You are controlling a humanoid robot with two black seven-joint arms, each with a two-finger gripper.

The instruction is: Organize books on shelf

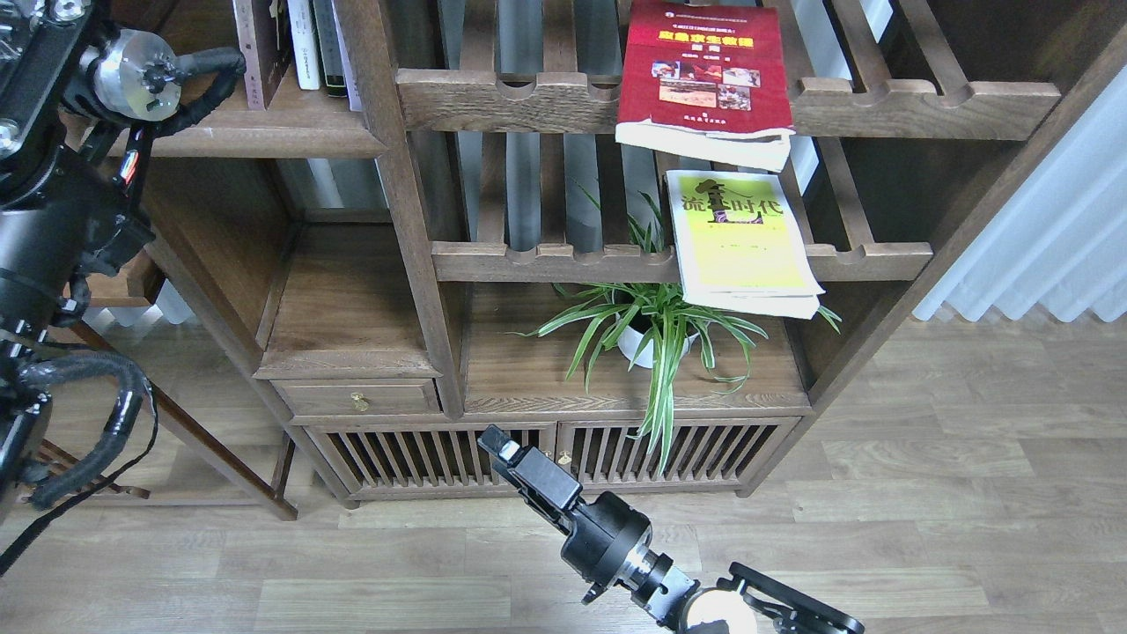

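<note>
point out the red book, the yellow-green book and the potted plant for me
red book (700,66): head view, middle of its cover.
yellow-green book (740,238): head view, middle of its cover.
potted plant (641,345): head view, its white pot.

You face home living room or study: dark wooden bookcase (414,264), potted spider plant (656,330), wood-plank floor (924,493), white curtain (1048,229).

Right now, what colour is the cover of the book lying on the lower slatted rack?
Yellow-green and white, with dark characters on the book; the head view shows it.
</note>
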